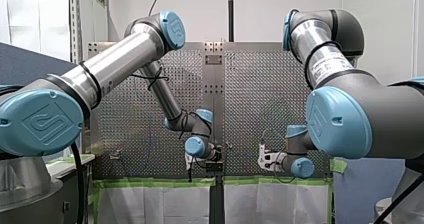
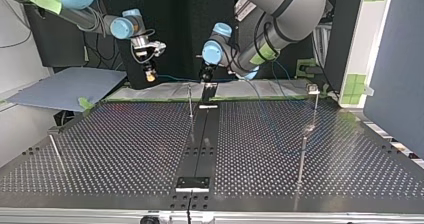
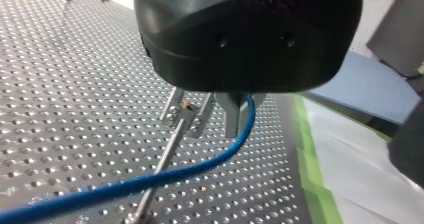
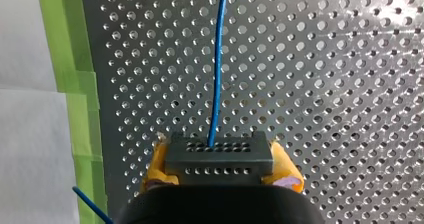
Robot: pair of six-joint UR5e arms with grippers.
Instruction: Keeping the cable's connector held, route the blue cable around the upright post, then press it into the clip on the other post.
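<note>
Blue cable [image 3: 150, 181] runs from the connector [image 4: 218, 153], which my right gripper [image 4: 220, 170] clamps between its yellow pads [image 4: 156, 161], over the perforated table [image 3: 65, 84] to my left gripper [image 3: 236, 126], whose metal fingers [image 3: 231, 118] look closed on it just beside the clip [image 3: 187, 115] atop a thin post [image 3: 160, 166]. By my judgement, pressing off-line would skate the cable past the clip's mouth or bend the post (it looks slender); too much tension could drag the cable through the left grip or tug the connector loose from the right pads
</note>
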